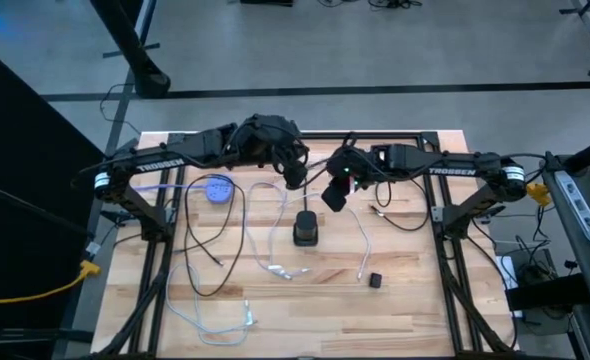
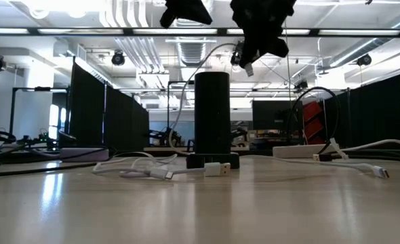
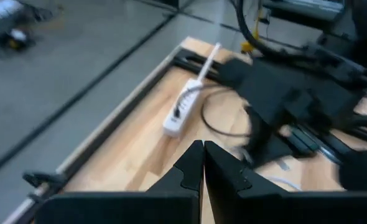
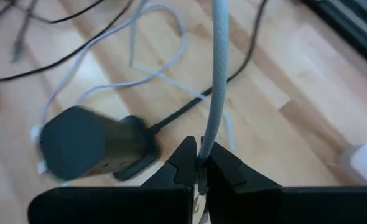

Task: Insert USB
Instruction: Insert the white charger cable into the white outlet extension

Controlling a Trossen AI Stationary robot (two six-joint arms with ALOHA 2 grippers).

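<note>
High view looks down on a pale wooden table framed by black rails, standing on a grey floor, with white and black cables looped across the boards. A dark upright cylinder on a flat base, the charging tower, stands near the table's middle; a blue disc lies toward the left arm's side and a small black block toward the near right. At table height a white USB plug lies just in front of the tower, and behind it spreads a large room with dark partitions and ceiling ducts. Both arms reach in from the left and right sides and meet above the tower. The right gripper hangs over the table beside the tower, its fingers pinched tight on a pale grey cable that runs away from it. The left gripper hovers close by with its fingers pressed together and nothing between them; a white power strip lies beyond it near the table's edge.
</note>
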